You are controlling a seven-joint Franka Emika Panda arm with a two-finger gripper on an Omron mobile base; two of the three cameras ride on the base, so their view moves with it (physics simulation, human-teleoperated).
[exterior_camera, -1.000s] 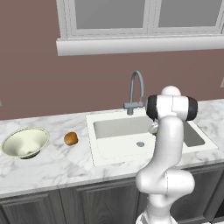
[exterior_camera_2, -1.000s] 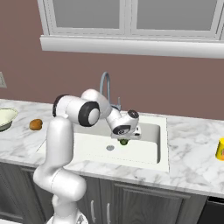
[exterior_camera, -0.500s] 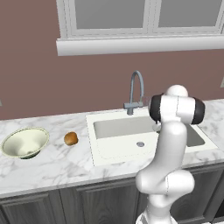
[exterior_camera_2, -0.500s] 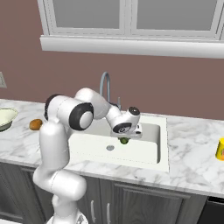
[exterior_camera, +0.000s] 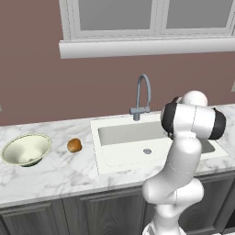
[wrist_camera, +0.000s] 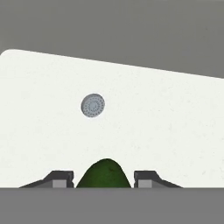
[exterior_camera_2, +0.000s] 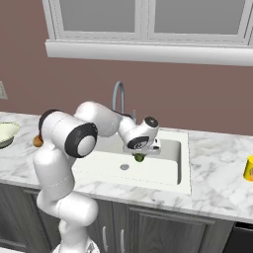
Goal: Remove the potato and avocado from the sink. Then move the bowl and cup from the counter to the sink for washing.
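Over the smooth white sink, end effector grips rounded dark-green avocado.

Sink: white floor bare around the grey drain, open passage on every side of the hand, which sits above the basin with the avocado between its fingers; gooseneck faucet stands at the far rim, an obstacle behind. Worktop, left of the sink: bowl and potato near each other but apart, with bare marble in front of both and between potato and sink edge. Worktop, right of the sink: bare stretch, cup at its far right end.
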